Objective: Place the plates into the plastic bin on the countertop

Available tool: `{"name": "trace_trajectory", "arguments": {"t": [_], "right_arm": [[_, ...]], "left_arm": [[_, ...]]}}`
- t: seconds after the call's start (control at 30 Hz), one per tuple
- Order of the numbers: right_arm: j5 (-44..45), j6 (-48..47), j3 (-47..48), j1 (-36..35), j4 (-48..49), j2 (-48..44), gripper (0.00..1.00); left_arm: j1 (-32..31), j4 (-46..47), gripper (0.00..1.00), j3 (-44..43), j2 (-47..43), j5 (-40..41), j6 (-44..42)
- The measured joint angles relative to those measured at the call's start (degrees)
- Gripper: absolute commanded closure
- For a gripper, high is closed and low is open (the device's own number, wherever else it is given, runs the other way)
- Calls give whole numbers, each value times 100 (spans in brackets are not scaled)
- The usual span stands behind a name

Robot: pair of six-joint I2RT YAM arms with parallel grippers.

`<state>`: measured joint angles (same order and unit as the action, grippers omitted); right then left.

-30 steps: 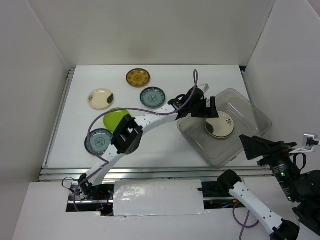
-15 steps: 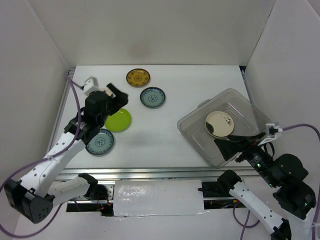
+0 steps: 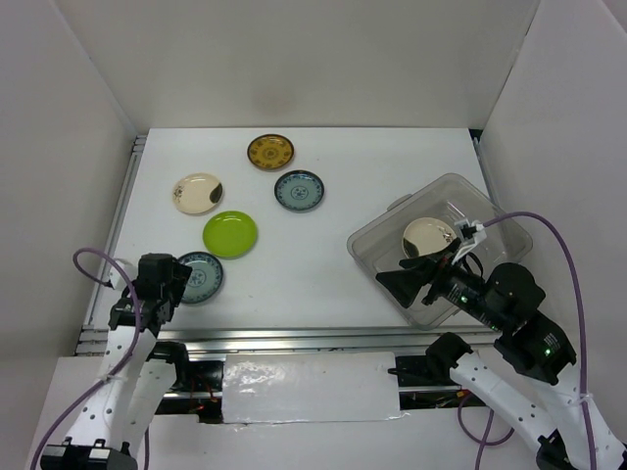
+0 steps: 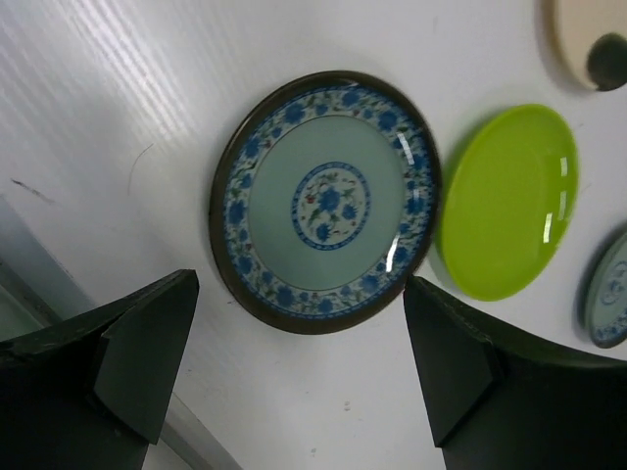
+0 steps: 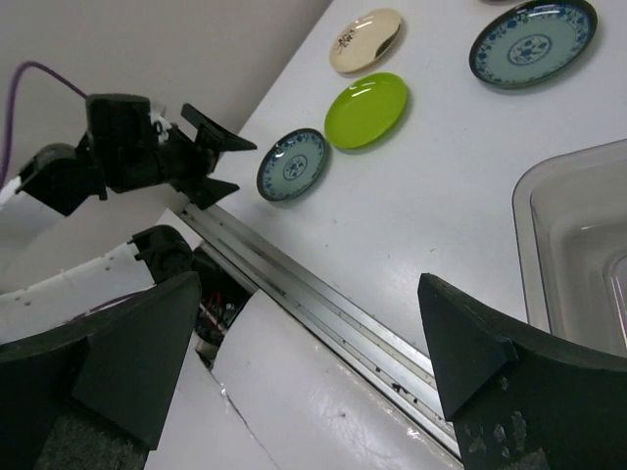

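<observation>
Five plates lie on the white countertop (image 3: 323,264): mustard (image 3: 269,152), cream (image 3: 197,193), blue-grey (image 3: 299,190), lime green (image 3: 230,234) and a second blue-grey plate (image 3: 203,277). My left gripper (image 3: 174,280) hangs open at the near left, just short of that second blue-grey plate (image 4: 323,201), fingers wide and empty (image 4: 299,377). The clear plastic bin (image 3: 490,220) stands at the right with a cream plate (image 3: 428,238) inside. My right gripper (image 3: 407,280) hovers open over the bin's near-left edge, empty (image 5: 304,362).
A metal rail (image 3: 294,338) runs along the countertop's near edge, also seen in the right wrist view (image 5: 323,304). White walls close in the back and both sides. The lime plate (image 4: 507,201) nearly touches the blue-grey one.
My left arm swung from the bin across to the far left, then drew back to the near left. My right gripper came in leftward over the bin's near edge.
</observation>
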<state>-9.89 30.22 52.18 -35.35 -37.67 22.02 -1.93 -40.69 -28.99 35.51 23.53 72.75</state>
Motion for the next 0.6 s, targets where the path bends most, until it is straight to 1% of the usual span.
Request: {"name": "trace_trajectory", "arguments": {"t": [0.17, 0.27, 0.3, 0.4, 0.43, 0.53, 0.6], "right_arm": [[-22, -39, -11, -2, 46, -164, 0], [-31, -87, -11, -2, 42, -225, 0], [-28, -109, -11, -2, 35, -229, 0], [-24, -157, -11, -2, 7, -256, 0], [-20, -162, -11, -2, -9, -275, 0], [-11, -177, -11, -2, -11, -321, 0], [-9, -181, -11, -2, -15, -323, 0]], "left_arm": [[111, 306, 1, 682, -15, -289, 271], [166, 726, 10, 920, 195, -431, 273], [210, 879, 10, 966, 267, -479, 269], [317, 1215, 16, 1019, 507, -527, 269], [339, 1298, 21, 1029, 557, -538, 269], [407, 1545, 31, 1115, 640, -560, 258], [457, 1622, 35, 1198, 636, -584, 262]]}}
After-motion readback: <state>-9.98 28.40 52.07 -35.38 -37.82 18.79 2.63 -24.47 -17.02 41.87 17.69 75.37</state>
